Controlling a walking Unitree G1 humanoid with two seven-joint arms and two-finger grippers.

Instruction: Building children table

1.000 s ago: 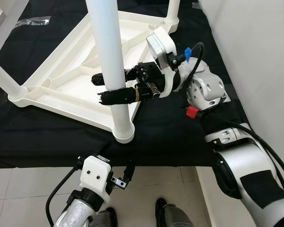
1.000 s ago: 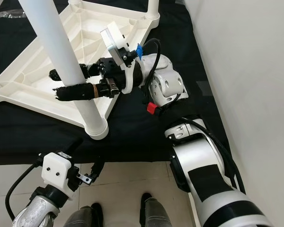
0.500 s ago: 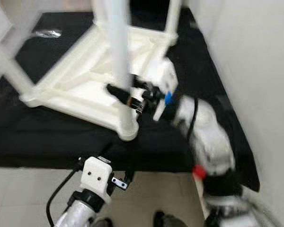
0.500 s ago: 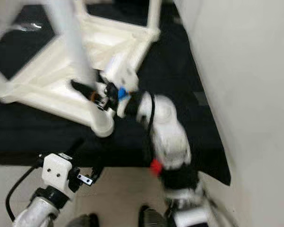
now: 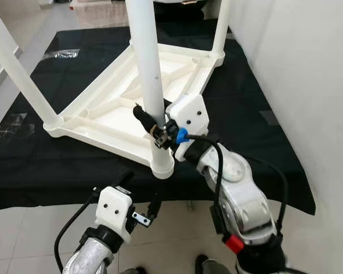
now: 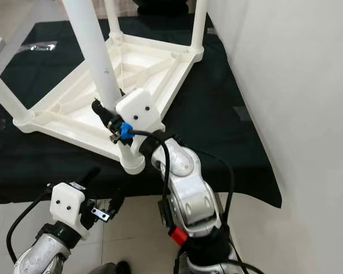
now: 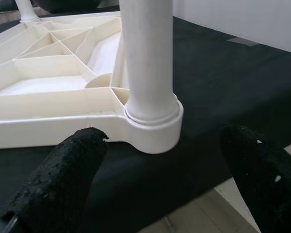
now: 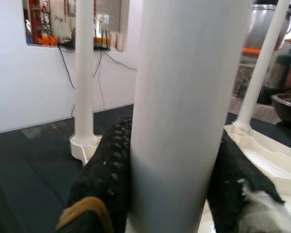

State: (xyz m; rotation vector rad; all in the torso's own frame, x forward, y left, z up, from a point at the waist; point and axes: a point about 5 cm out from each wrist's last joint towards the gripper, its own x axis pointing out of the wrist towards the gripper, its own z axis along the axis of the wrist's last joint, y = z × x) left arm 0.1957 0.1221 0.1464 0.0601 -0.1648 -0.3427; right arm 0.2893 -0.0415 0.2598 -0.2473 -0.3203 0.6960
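clamping the near table leg (image 5: pixel 149 74), the right gripper (image 5: pixel 150 121) has swung from side-on to front-on, suggesting twisting; left gripper (image 7: pixel 160 170) hovers wide.

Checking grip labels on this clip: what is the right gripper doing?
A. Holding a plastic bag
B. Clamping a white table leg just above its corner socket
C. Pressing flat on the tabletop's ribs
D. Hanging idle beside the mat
B: the right gripper has its black fingers on either side of the near table leg, just above the socket.
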